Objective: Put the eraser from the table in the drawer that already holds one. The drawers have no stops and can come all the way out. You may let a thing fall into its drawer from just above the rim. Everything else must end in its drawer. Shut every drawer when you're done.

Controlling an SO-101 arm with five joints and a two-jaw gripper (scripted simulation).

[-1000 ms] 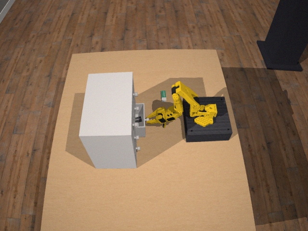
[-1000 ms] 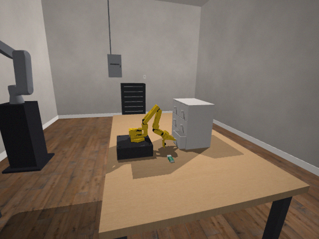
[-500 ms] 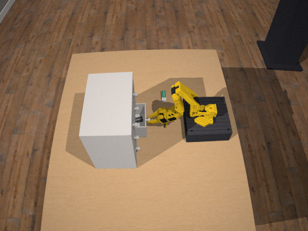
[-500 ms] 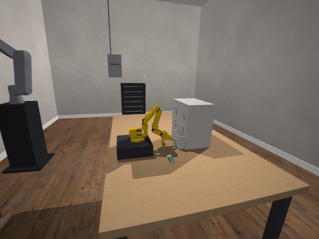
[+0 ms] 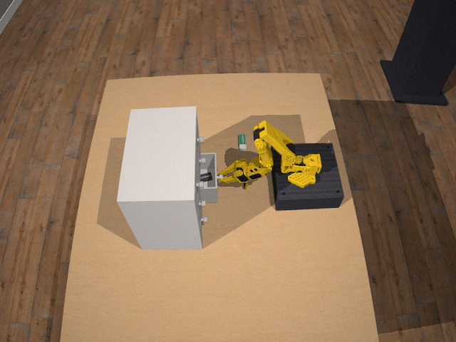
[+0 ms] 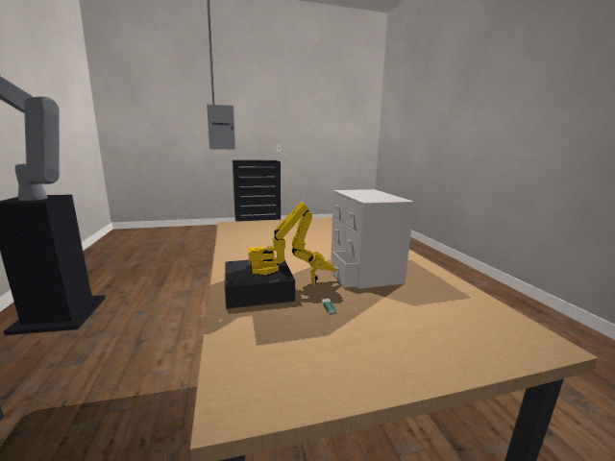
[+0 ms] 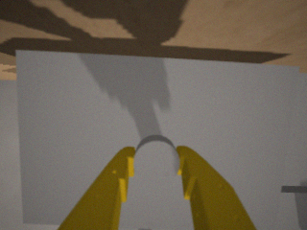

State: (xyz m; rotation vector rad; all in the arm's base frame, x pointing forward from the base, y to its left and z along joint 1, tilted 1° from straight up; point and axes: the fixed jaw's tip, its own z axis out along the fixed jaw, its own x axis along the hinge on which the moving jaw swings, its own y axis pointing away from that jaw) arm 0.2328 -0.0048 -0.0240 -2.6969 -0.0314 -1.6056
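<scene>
One eraser [image 5: 241,141] [image 6: 329,306] parallels the cabinet front [image 5: 198,147] [image 6: 343,224]; the claw [image 5: 219,178] [image 6: 334,271] [image 7: 155,152], nearly closed, grips a knob [image 5: 220,177] [image 6: 335,270] [image 7: 156,163].

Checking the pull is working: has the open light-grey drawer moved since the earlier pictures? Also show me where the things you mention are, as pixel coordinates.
Yes, slightly: in the top view, the open light-grey drawer [image 5: 210,195] [image 6: 349,273] stands farther out from the white cabinet [image 5: 158,154] [image 6: 382,243], toward the arm's black base.
</scene>
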